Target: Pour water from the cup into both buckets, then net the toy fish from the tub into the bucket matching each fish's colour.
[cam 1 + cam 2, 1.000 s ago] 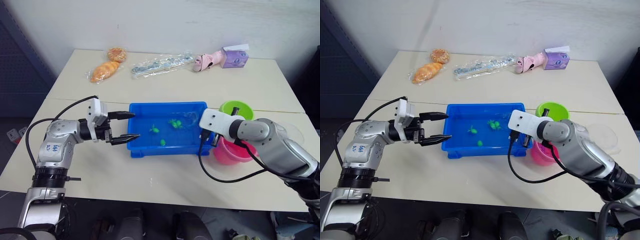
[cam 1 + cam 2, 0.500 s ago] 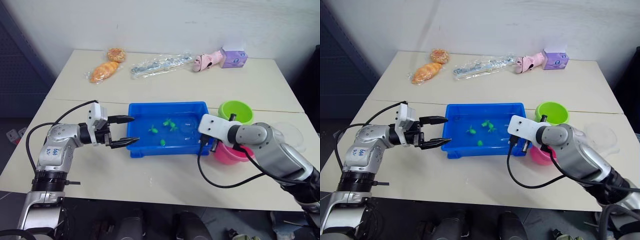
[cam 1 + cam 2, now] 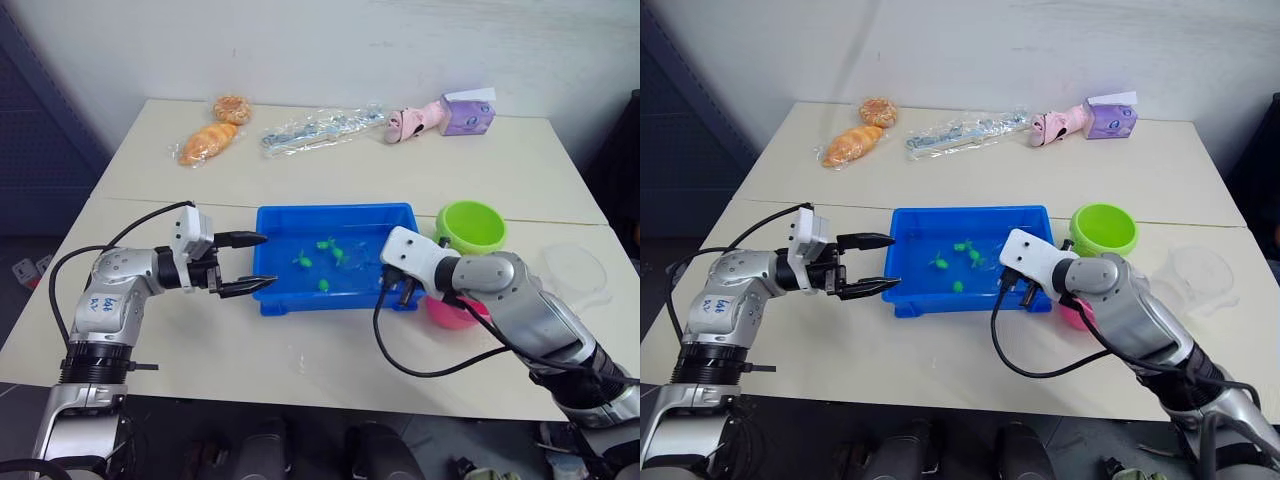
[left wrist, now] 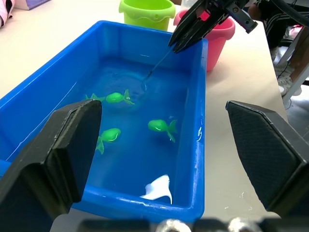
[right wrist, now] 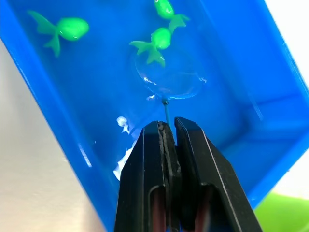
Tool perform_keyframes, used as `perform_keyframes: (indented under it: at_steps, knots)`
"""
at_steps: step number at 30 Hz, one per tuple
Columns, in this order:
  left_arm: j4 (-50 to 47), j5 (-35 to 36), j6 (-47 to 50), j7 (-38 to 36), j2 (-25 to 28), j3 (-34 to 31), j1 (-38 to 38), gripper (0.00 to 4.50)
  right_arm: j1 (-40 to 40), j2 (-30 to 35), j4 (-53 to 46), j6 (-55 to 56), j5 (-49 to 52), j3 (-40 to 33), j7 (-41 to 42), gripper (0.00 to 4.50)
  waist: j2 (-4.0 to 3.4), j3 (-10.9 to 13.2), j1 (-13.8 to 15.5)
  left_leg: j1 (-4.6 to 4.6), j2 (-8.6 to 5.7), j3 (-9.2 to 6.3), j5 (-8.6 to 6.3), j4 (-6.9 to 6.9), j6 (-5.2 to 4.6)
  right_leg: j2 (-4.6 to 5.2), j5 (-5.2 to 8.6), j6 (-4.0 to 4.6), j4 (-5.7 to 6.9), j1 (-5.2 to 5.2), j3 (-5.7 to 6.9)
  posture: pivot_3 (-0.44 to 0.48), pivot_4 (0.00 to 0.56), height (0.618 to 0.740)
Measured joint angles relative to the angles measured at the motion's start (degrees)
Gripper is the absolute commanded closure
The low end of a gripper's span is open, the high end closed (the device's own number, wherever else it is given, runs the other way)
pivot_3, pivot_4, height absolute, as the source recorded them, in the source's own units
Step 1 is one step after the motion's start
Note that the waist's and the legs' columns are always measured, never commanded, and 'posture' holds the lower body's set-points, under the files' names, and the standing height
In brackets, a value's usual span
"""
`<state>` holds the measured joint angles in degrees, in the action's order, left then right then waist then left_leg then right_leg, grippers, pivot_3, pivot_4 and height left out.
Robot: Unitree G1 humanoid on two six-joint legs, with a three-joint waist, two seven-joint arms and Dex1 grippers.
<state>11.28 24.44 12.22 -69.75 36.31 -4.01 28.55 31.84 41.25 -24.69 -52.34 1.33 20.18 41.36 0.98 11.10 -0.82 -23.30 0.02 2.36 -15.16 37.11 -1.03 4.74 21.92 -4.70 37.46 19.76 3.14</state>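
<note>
A small round net with a pale ring and thin dark handle (image 5: 169, 82) sits dipped in the water of the shallow bright blue plastic tub (image 3: 275, 298) on the table (image 3: 300, 350), its rim against a tiny green plastic fish (image 5: 153, 43); the fish could slide off the ring or water could slop over the rim if the lift is quick or tilted. The right pincer (image 5: 167, 133) is clamped on the handle, reaching over the tub's near corner beside the pink (image 4: 217, 36) and lime green (image 3: 471, 226) plastic buckets, while the left pincer (image 3: 248, 262) hangs wide open and empty just outside the tub's other end.
</note>
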Motion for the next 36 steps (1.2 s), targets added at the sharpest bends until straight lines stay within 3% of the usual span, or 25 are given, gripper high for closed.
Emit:
perform_keyframes:
  at_steps: [11, 22, 36]
  knots:
    - [0.76, 0.0, -0.53, -0.37, 0.14, 0.0, -0.01, 0.06, -4.03, -1.48, -4.74, -2.98, 8.16, -7.19, 1.14, 4.5, 0.0, 0.0, -0.14, 0.0, 0.0, 0.0, -0.01, -0.01, -0.01, 0.0, 0.0, 0.0, 0.0, 0.01, -0.01, 0.0, 0.15, 0.74]
    - [1.58, -0.04, -1.52, -1.02, 0.16, 0.05, 0.85, 0.06, -10.08, -1.51, -9.52, 3.85, 11.8, -14.36, 0.73, 4.5, 0.0, 0.0, -0.25, 0.01, 0.0, 0.0, -0.02, -0.03, -0.03, 0.0, 0.0, 0.0, -0.02, -0.02, 0.0, 0.0, 0.15, 0.74]
    - [3.25, 0.27, -2.77, -4.22, -2.86, 0.89, 5.84, 0.06, -32.93, 0.74, -20.35, 14.84, 20.6, -44.5, 3.2, 4.5, 0.0, 0.0, 0.77, 0.03, -0.03, 0.0, -0.03, -0.03, -0.05, -0.04, 0.0, 0.0, -0.05, -0.13, 0.0, 0.0, 0.15, 0.74]
